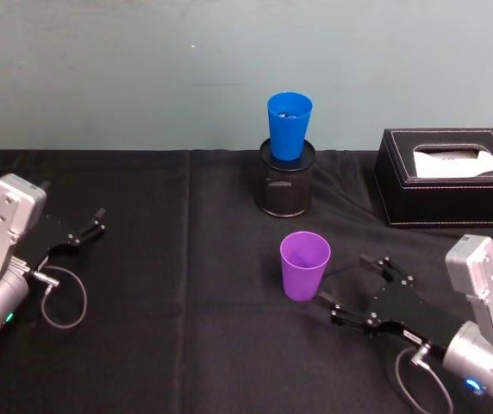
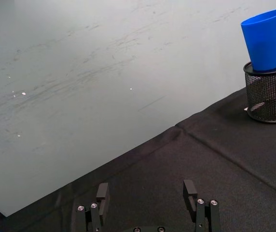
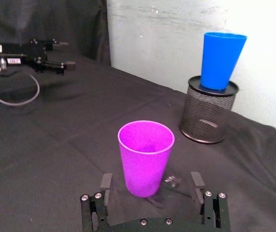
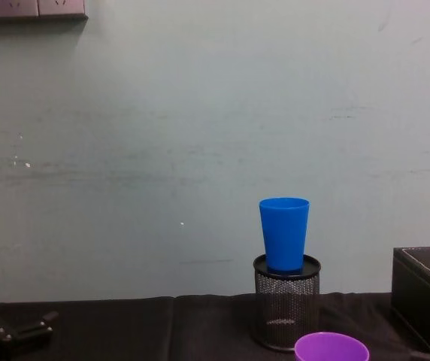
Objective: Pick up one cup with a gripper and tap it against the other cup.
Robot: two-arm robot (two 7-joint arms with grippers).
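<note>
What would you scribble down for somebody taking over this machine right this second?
Right pincer: open, low over the table, mouth pointing at the purple cup from close by, not gripping it.
Left pincer: open, holding nothing, at the table's left side.
Purple cup: upright, mid-table.
Blue cup: upright, sitting in the top of the mesh holder at the back.
Done: nothing lifted yet.
Left: close on the purple cup, lift it, tap it against the blue cup.
</note>
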